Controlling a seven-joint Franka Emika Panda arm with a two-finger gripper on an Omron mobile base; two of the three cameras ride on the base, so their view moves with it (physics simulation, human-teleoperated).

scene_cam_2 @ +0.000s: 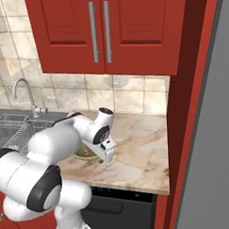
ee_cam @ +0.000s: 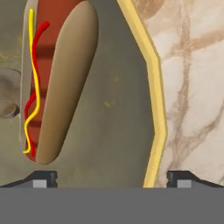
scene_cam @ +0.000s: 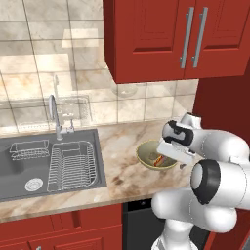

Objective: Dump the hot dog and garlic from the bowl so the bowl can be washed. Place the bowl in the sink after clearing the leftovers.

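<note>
The gripper (ee_cam: pixel 112 179) hangs low over the near rim of the bowl (ee_cam: pixel 154 87), its fingertips (ee_cam: pixel 42 178) spread apart with the yellow rim running up between them, one inside and one outside. The bowl sits on the counter (scene_cam: pixel 122 166). The hot dog (ee_cam: pixel 54 83) lies inside, ahead and to the inner side, its long axis roughly along the rim. The garlic is hard to make out. The sink (scene_cam: pixel 14 168) lies well off to the gripper's left.

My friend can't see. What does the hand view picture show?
A hot dog with red and yellow squiggles lies inside the olive bowl. The tool's two dark tips straddle the bowl's yellow rim, with marble counter beyond.
</note>
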